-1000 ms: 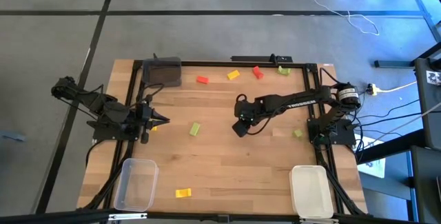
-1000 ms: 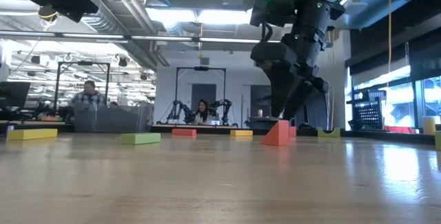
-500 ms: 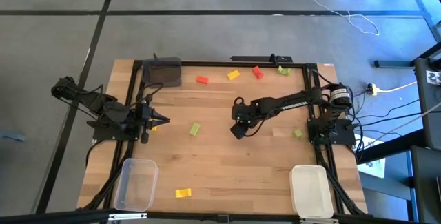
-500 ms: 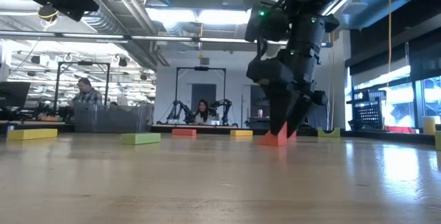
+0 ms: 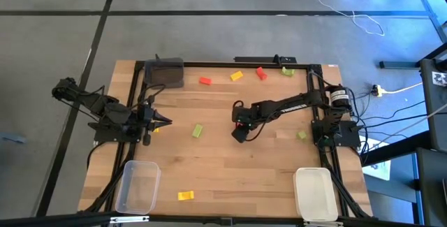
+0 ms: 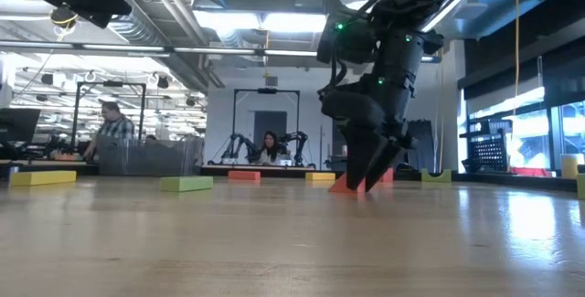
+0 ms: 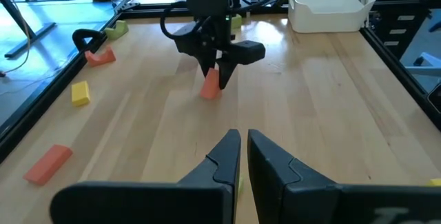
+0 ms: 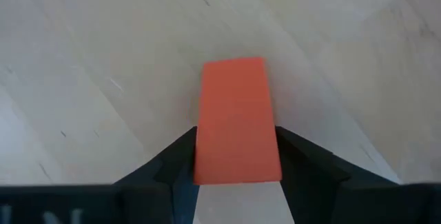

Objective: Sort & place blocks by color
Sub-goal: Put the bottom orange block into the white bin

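Observation:
A red block [image 8: 238, 114] stands upright on its end on the wood near the table's middle [image 7: 210, 87] [image 6: 344, 185]. In the high view it is mostly hidden beneath my right gripper [image 5: 237, 132]. That gripper [image 8: 236, 140] points steeply down, open, with one finger on each side of the block's upper part. My left gripper [image 5: 165, 121] hovers shut near the table's left edge [image 7: 243, 148], touching nothing. Other blocks lie flat on the table: red [image 5: 204, 81], yellow [image 5: 237, 76], red [image 5: 261, 73] and green [image 5: 287, 71] along the far edge, green [image 5: 198, 130], green [image 5: 302, 135] and yellow [image 5: 185, 195]. My right gripper's fingers [image 8: 185, 156] stand close beside the red block's two long sides [image 8: 207, 148], coming from above and pointing down. Whether they touch the block I cannot tell. The block's bottom end rests on the table.
A dark bin [image 5: 165, 72] sits at the far left corner, a clear bin [image 5: 136, 185] at the near left, a white bin [image 5: 313, 192] at the near right. A small yellow block [image 5: 155, 129] lies just below my left gripper. Black rails [image 5: 230, 63] frame the table.
My right gripper has come down over the red block and shifted a little toward the table's left edge, rolling slightly; its fingers now flank the block's upper part. In the low view the block shows a little farther left than before.

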